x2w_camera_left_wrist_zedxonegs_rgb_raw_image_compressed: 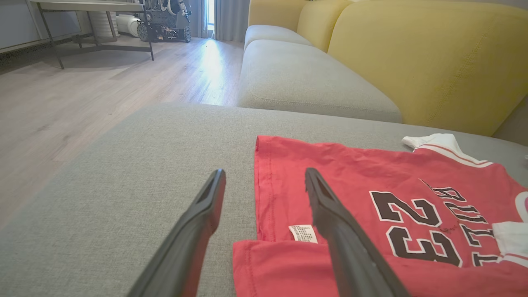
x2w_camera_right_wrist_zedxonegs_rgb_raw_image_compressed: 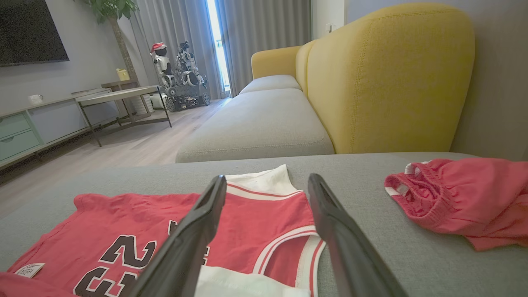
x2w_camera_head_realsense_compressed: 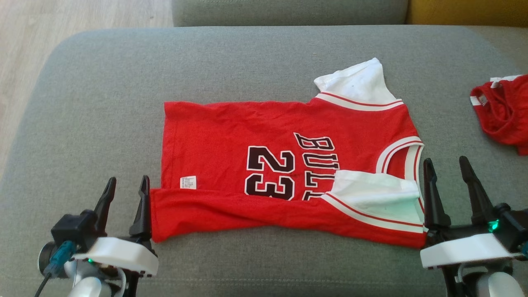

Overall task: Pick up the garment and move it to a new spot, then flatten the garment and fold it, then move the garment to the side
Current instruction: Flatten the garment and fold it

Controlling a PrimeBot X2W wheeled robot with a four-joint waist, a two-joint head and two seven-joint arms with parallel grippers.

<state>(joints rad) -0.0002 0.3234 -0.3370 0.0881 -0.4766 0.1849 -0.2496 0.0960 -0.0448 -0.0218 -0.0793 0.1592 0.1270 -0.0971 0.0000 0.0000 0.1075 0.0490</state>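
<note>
I saw my left gripper (x2w_camera_head_realsense_compressed: 128,179) at the lower left of the head view, fingers spread apart and empty, its inner finger just beside the hem of the jersey (x2w_camera_head_realsense_compressed: 268,173). My right gripper (x2w_camera_head_realsense_compressed: 445,161) stood at the lower right, likewise spread and empty, beside the collar. The jersey lay across the middle of the grey cushion (x2w_camera_head_realsense_compressed: 247,62), its lower edge folded over. Crumpled red shorts (x2w_camera_head_realsense_compressed: 503,111) sat at the right edge.

light: bright daylight | glare: far window (x2w_camera_right_wrist_zedxonegs_rgb_raw_image_compressed: 213,37) | wrist-view edges: bowed
</note>
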